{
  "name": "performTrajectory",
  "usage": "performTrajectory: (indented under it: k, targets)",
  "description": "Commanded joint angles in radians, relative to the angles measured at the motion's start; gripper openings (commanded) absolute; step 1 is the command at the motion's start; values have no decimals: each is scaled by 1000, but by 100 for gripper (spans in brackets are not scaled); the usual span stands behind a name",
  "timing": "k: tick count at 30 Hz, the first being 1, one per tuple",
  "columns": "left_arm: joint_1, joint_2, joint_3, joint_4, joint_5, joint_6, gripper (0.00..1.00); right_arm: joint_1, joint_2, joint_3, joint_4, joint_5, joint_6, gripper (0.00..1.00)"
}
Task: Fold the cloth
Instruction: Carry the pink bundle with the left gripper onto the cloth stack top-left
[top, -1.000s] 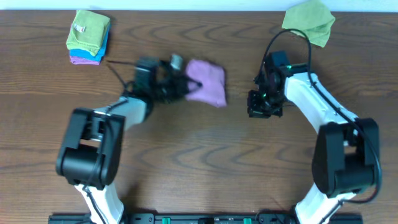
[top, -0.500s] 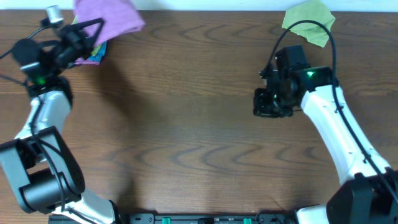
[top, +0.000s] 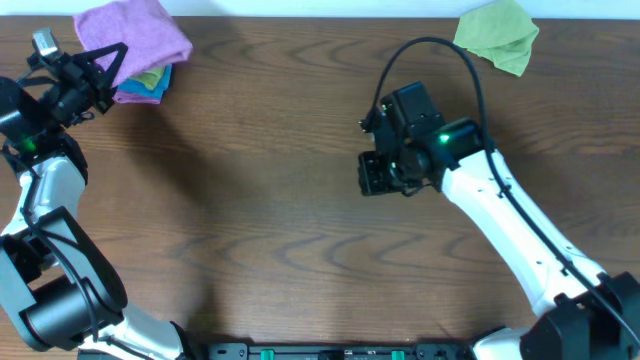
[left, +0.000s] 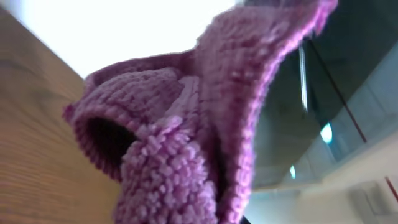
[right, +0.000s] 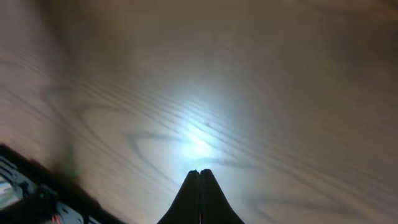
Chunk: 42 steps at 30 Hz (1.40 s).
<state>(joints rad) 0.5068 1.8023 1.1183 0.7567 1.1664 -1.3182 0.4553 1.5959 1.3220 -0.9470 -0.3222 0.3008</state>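
My left arm reaches to the far left corner of the desk (top: 260, 200), wrist tipped up so its camera looks level across the desk. My left gripper (top: 112, 62) is clamped on the edge of the purple cloth (top: 135, 32). The cloth is spread out, held in the air over a stack of folded cloths (top: 148, 86) in blue and green. Up close it fills the left wrist view (left: 186, 124) as thick looped terry, curled into a roll with a dark hollow on its left side, and it hides my fingers there. My right arm stretches in to the middle of the desk. My right gripper (top: 383, 176) points down over bare wood, its 2 fingers (right: 193, 193) pressed together on nothing. A crumpled green cloth (top: 497, 35) lies at the far right edge.
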Motion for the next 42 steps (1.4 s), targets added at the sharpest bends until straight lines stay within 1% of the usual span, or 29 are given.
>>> performTrajectory:
  k: [1,3,5,8,11,12,17,21,25,30,38,42]
  targets:
    - [-6,-11,7,-116,-287,116,6,18,-14,16,30,-7,58,1]
    - [-26,-8,7,-212,-458,177,6,18,-14,16,47,-5,62,1]
    - [-55,3,8,-231,-586,225,6,17,-14,16,49,13,62,2]
    - [-106,29,9,-204,-729,240,6,17,-14,16,47,56,61,2]
    - [-146,85,22,-108,-797,249,6,17,-14,16,47,96,61,2]
    - [-153,114,39,-84,-792,248,6,16,-14,16,47,103,59,2]
    - [-159,269,174,-78,-745,248,6,16,-14,16,43,138,50,2]
    - [-159,335,269,-64,-746,248,6,16,-14,16,27,138,50,1]
    - [-164,393,372,-73,-706,237,6,16,-14,16,27,139,50,2]
    - [-173,462,484,-122,-675,226,6,16,-14,16,35,139,50,2]
    - [-175,492,494,-305,-664,230,6,16,-13,16,54,139,50,2]
    - [-174,494,494,-338,-660,230,6,16,-14,16,56,139,51,2]
